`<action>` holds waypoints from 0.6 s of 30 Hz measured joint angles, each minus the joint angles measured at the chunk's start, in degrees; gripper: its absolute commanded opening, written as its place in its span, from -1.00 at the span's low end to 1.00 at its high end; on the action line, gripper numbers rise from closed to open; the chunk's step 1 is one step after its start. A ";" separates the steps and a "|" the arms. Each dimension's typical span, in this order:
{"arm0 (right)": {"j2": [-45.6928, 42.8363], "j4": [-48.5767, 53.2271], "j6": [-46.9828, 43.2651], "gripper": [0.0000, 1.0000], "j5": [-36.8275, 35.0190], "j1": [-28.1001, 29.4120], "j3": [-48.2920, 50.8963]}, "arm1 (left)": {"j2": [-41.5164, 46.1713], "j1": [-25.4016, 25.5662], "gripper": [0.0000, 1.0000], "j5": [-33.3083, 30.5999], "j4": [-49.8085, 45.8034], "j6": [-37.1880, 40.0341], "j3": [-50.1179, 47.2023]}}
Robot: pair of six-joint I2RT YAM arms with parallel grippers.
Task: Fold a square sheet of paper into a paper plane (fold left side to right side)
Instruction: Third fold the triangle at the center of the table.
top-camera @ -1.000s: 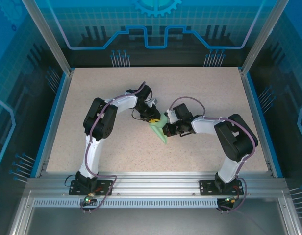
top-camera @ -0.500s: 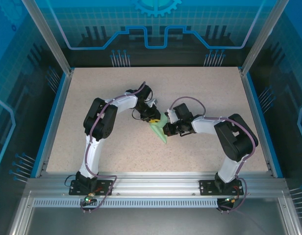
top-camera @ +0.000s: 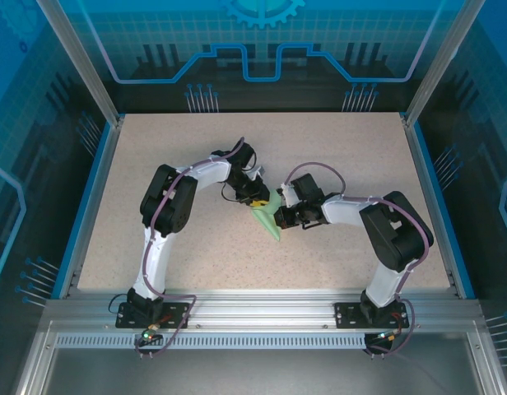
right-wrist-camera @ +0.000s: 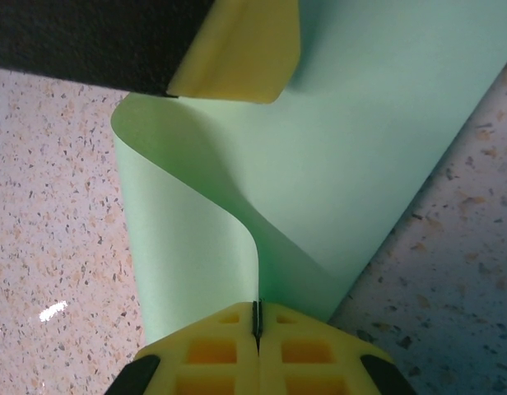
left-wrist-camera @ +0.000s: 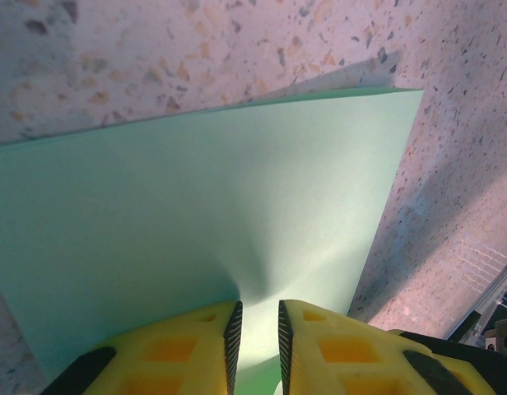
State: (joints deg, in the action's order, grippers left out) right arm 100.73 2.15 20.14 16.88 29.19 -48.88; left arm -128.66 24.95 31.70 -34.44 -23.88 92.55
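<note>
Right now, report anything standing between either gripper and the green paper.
Nothing visible does. The right gripper is shut on the sheet of paper at its curled edge, and the left gripper rests on it with parted fingers; both touch it directly.

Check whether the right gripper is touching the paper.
Touching. The right wrist view shows the right gripper shut on the paper, its edge running into the seam between the fingers.
</note>
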 measured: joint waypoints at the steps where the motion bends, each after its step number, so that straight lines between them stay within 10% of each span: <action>1: 0.00 0.04 0.00 -0.96 -0.13 0.00 0.00 | 0.00 -0.02 -0.53 0.00 0.00 0.00 0.00; 18: -0.39 1.27 -0.02 -0.95 -1.01 0.00 0.00 | 0.00 0.00 -0.53 0.00 0.02 0.00 0.00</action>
State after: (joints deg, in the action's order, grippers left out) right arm 100.33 3.42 20.12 15.88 29.19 -48.88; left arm -128.66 24.95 31.70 -34.41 -23.88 92.55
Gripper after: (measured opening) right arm 0.058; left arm 0.236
